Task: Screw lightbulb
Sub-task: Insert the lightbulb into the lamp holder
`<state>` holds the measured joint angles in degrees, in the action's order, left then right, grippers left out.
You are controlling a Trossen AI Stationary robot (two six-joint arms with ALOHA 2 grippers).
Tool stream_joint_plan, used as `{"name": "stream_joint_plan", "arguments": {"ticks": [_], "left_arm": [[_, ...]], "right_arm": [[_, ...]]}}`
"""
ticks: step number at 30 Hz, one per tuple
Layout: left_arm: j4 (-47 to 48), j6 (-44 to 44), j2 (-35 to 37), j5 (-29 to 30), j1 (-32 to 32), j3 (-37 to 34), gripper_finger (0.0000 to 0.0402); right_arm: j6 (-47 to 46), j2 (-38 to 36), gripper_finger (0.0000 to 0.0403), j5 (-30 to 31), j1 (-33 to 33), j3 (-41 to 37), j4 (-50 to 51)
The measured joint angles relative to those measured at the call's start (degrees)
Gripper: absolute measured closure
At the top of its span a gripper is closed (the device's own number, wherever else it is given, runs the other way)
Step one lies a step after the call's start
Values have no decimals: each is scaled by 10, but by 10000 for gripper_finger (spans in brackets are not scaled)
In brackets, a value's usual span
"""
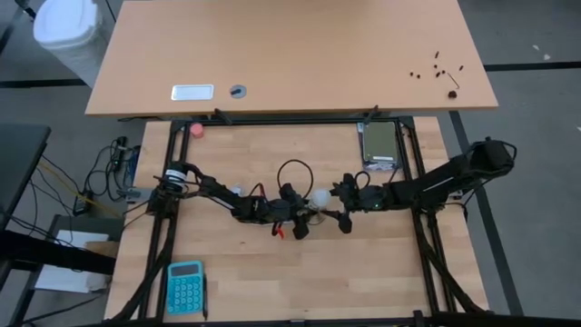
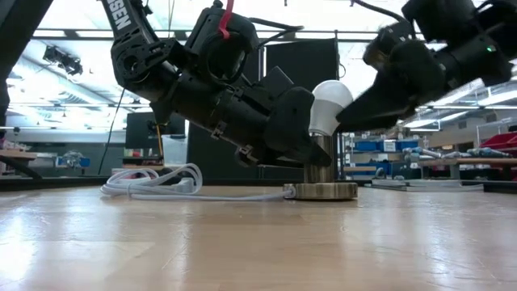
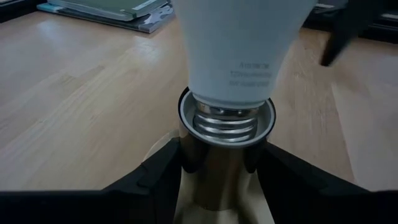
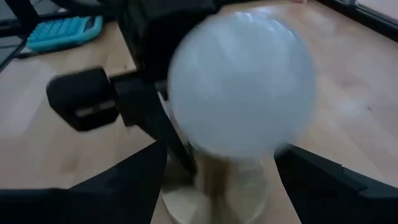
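The left end effector [image 3: 221, 168] is clamping the brushed-metal socket stem [image 3: 217, 171] between its fingers, while the small white frosted lightbulb [image 2: 329, 107] is sitting directly ahead of it with its threads partly seated. The right end effector [image 4: 221, 180] is straddling the globe, apparently spread and not gripping; the next move likely calls for closing and twisting. Only the left wrist view is showing exposed threads [image 3: 225, 121]; the low view is showing the socket's round base [image 2: 325, 191] resting on the worktop [image 2: 242, 242].
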<state>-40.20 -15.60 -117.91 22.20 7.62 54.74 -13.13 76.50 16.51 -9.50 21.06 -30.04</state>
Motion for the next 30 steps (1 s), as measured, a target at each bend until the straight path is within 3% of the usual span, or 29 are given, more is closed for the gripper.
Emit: {"name": "stream_joint_plan", "arguments": {"ticks": [9, 30], "left_arm": [[4, -11, 0, 0, 1, 0, 204], [0, -9, 0, -7, 1, 0, 204]], "right_arm": [[29, 37, 94, 1, -10, 53, 7], [52, 40, 94, -10, 13, 79, 78]]}}
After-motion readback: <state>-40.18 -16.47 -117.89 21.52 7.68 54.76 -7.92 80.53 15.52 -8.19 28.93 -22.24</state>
